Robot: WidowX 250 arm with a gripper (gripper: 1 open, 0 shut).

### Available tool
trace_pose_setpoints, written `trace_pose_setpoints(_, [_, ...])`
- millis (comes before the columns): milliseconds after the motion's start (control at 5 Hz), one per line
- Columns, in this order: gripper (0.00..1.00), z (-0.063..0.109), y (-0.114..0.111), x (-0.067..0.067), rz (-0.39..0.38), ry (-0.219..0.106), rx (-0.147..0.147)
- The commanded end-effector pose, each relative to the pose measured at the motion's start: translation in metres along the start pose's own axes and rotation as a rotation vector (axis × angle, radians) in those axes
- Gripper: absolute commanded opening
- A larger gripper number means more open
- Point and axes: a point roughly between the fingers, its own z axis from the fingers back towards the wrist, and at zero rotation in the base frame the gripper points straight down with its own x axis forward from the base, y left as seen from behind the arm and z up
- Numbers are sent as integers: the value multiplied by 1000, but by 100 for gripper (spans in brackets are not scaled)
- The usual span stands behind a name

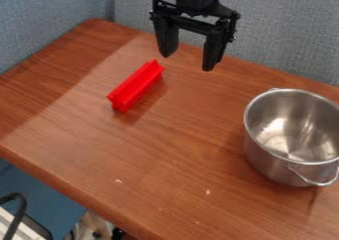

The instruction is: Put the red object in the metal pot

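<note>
The metal pot (292,135) sits empty at the lower right of the frame, its loop handle toward the camera, on the wooden counter (79,115). The red object (135,85) lies flat left of centre, well apart from the pot. At the top centre the pincer (192,60) hangs above the counter, spread wide and holding nothing. Judging by this, nothing is done yet: grasping, carrying and dropping all remain
</note>
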Motion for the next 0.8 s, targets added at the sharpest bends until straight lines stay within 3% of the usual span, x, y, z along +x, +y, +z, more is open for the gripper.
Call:
trace_pose_setpoints(0, [100, -6, 0, -1, 0, 19, 0])
trace_pose_setpoints(200, [100, -17, 31, 4, 77, 31, 23])
trace_pose_setpoints(600, [100, -40, 86, 17, 159, 1, 48])
